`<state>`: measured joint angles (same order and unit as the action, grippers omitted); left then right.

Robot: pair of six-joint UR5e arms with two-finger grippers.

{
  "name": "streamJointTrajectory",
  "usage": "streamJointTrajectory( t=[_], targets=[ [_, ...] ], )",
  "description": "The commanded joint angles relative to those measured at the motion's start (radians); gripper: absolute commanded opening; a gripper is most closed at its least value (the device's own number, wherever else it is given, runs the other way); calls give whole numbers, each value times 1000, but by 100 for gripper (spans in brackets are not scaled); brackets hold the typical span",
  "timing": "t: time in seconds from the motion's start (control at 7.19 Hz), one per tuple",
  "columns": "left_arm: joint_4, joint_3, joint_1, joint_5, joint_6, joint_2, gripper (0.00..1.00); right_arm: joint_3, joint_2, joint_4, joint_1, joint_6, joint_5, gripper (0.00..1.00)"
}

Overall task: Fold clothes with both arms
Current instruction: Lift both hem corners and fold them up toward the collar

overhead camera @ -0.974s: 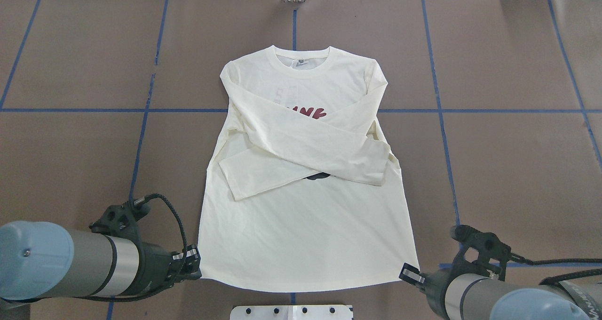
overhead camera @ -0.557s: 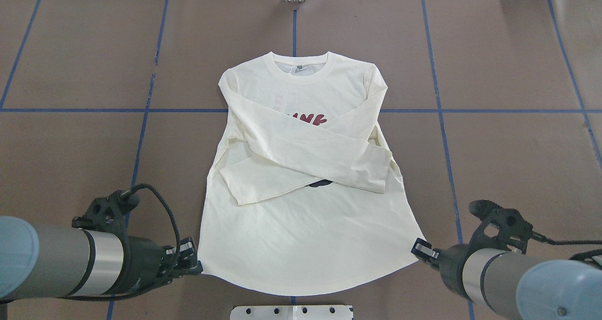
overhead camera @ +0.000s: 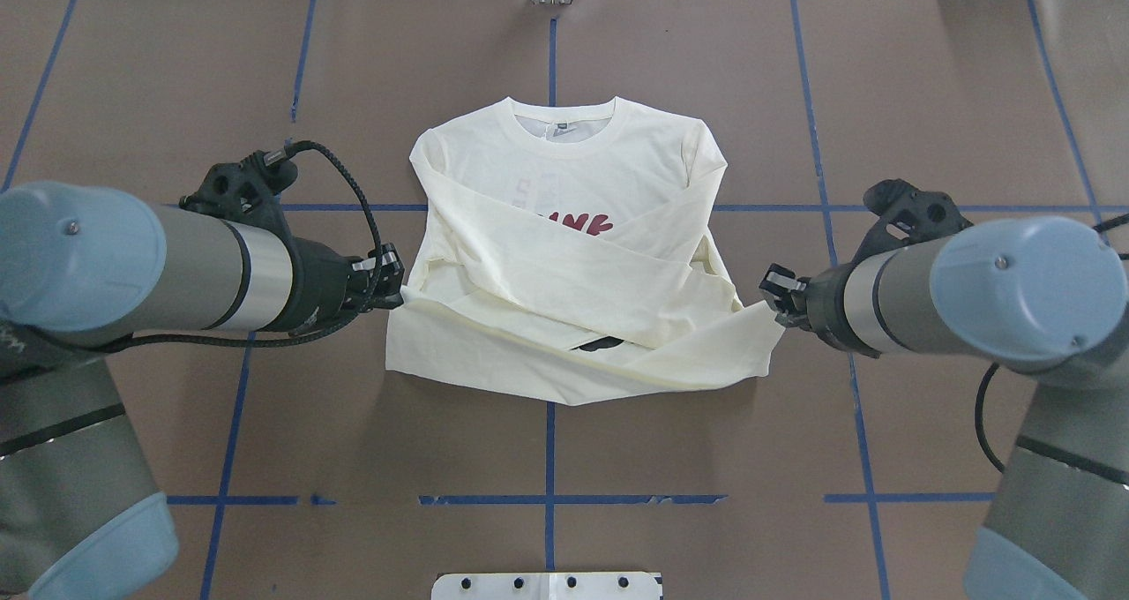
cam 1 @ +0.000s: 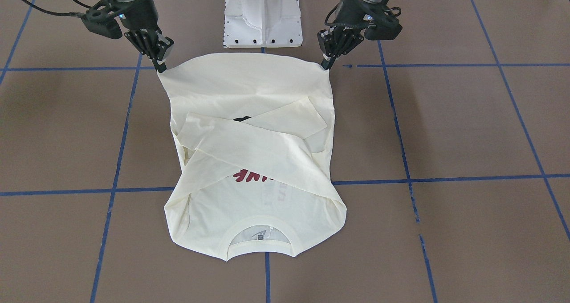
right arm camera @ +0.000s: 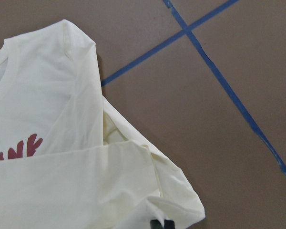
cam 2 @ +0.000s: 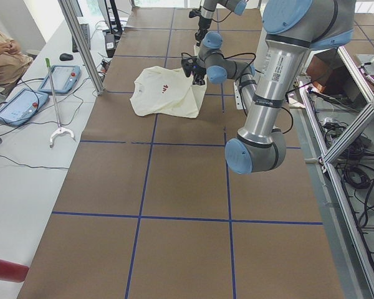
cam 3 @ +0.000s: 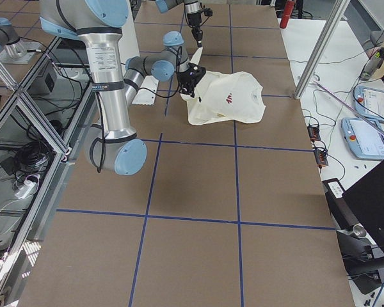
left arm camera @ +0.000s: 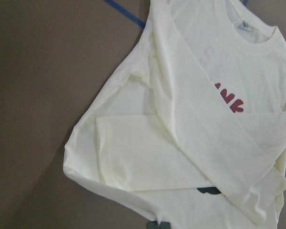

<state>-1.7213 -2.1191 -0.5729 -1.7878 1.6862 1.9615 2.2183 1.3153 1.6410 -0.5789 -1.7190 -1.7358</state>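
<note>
Overhead exterior: T-shirt (overhead camera: 564, 256) noted at frame centre on bench (overhead camera: 176, 97), sleeves crossed. Left end effector (overhead camera: 394, 285) and right end effector (overhead camera: 776, 289) each pinching a lifted hem corner. Judged thin, limp, light; best gripped at corners.

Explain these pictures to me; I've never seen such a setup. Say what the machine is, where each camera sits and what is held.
This is a robot with two metal arms, each ending in a two-finger gripper. One picture looks down from behind it, one faces it across the table, two look along the table from its ends, and two come from cameras on its wrists. On the brown table, marked with blue tape lines, lies a cream long-sleeved T-shirt, sleeves crossed over its chest. The left gripper and the right gripper each pinch a bottom corner of the shirt, lifted off the table, so its lower part bends into a fold.
</note>
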Motion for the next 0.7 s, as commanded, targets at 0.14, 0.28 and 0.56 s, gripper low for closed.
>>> streamJointTrajectory(
  t=[0.14, 0.28, 0.56],
  targets=[
    [-35, 241, -111, 7, -80, 121, 0, -337, -220, -13, -156, 148, -57, 0],
    [-125, 327, -113, 46, -82, 125, 0, -426, -270, -15, -176, 197, -57, 0],
    [-230, 472, -137, 68, -91, 161, 0, -640, -365, -134, -214, 207, -57, 0]
  ],
)
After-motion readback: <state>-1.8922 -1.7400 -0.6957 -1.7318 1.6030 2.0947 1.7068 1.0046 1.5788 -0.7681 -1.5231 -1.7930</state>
